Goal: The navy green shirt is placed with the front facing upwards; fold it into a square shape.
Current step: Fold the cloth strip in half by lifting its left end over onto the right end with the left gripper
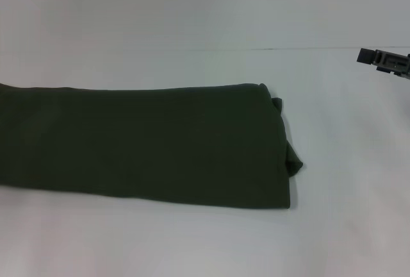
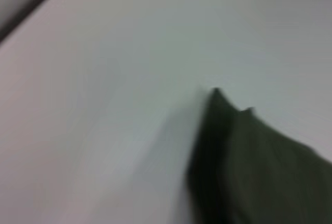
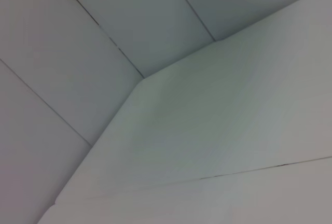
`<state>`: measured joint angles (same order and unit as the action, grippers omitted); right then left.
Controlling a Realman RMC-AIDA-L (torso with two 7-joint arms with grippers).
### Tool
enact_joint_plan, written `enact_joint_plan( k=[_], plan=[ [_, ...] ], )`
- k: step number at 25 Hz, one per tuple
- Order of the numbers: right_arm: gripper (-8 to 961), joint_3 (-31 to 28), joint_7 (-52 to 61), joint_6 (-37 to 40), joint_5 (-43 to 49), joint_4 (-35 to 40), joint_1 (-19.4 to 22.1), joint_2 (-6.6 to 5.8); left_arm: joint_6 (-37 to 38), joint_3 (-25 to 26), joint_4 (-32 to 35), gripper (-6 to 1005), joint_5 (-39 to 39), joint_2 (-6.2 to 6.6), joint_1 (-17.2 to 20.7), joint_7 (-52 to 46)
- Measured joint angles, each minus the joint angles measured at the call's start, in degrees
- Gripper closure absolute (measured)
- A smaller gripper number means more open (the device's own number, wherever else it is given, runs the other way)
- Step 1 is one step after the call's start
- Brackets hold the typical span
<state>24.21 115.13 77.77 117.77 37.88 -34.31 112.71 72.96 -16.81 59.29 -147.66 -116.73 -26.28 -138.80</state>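
The navy green shirt (image 1: pixel 141 145) lies on the white table, folded into a long dark olive band that runs from the left edge of the head view to right of centre. A small bunch of fabric sticks out at its right end. No lettering shows. In the left wrist view a corner of the shirt (image 2: pixel 249 162) shows blurred against the table. My right gripper (image 1: pixel 384 60) hangs at the far right edge of the head view, above the table and well apart from the shirt. My left gripper is out of view.
The white table (image 1: pixel 205 238) has a thin seam line (image 1: pixel 301 49) across the back. The right wrist view shows only pale wall panels and the table corner (image 3: pixel 140 81).
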Motion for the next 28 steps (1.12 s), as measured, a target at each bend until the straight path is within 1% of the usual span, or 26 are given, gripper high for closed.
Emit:
enact_joint_plan(
  k=[2, 4, 7, 10, 12, 14, 17, 19, 20, 22, 23, 24, 25, 27, 28],
  plan=[
    [36, 0.03, -0.04, 0.06, -0.03, 0.00, 0.03, -0.01, 2.61, -0.17, 0.26, 982, 3.32, -0.23, -0.63, 1.17],
    [36, 0.06, -0.06, 0.41, -0.04, -0.01, 0.25, 0.00, 7.45, -0.88, 0.84, 981, 10.16, -0.79, -1.54, 3.30],
    [36, -0.22, -0.48, 0.90, -0.05, -0.01, 0.92, -0.01, 13.37, -3.97, 1.35, 979, 19.91, -2.14, -3.25, 6.13],
    [36, -0.58, -1.28, 1.53, -0.56, 0.00, 1.78, -0.18, 15.33, -10.07, 1.38, 978, 27.11, -4.48, -5.45, 7.70],
    [36, -0.62, -1.52, 2.19, -1.04, 0.05, 2.45, -0.46, 15.06, -16.31, 1.03, 977, 30.93, -6.65, -7.23, 8.71],
    [36, -0.63, -1.58, 3.16, -1.66, 0.37, 3.22, -0.78, 13.89, -21.74, -0.90, 976, 33.49, -7.66, -8.43, 9.56],
    [36, -0.64, -1.88, 4.12, -2.28, 0.54, 4.17, -1.33, 9.09, -31.53, -9.60, 975, 40.68, -7.73, -9.53, 12.43],
    [36, -0.74, -2.17, 4.66, -2.48, 0.55, 4.95, -1.69, 5.74, -36.06, -16.24, 974, 45.84, -7.71, -10.30, 16.04],
    [36, -0.83, -2.27, 4.79, -2.50, 0.55, 5.26, -1.84, 3.63, -37.98, -21.23, 973, 49.02, -7.77, -11.06, 18.93],
    [36, -0.90, -2.41, 5.00, -2.51, 0.44, 5.67, -2.11, 0.25, -40.62, -31.56, 972, 55.13, -7.90, -13.28, 25.48],
    [36, -0.92, -2.51, 5.17, -2.52, 0.44, 5.86, -2.23, -0.46, -40.94, -35.18, 971, 56.74, -7.89, -14.25, 27.87],
    [36, -0.92, -2.55, 5.26, -2.51, 0.47, 6.02, -2.30, -1.48, -41.37, -40.95, 971, 59.35, -7.91, -15.77, 31.55],
    [36, -0.92, -2.57, 5.33, -2.51, 0.52, 6.14, -2.37, -2.07, -41.37, -45.16, 971, 61.45, -7.91, -16.95, 34.27],
    [37, -0.92, -2.60, 5.32, -2.52, 0.38, 6.22, -2.63, -2.25, -41.36, -50.21, 969, 63.63, -7.92, -18.44, 37.70],
    [37, -0.92, -2.67, 5.32, -2.52, 0.22, 6.22, -2.77, -1.83, -41.46, -51.49, 969, 64.22, -7.92, -18.89, 38.82]
  ],
)
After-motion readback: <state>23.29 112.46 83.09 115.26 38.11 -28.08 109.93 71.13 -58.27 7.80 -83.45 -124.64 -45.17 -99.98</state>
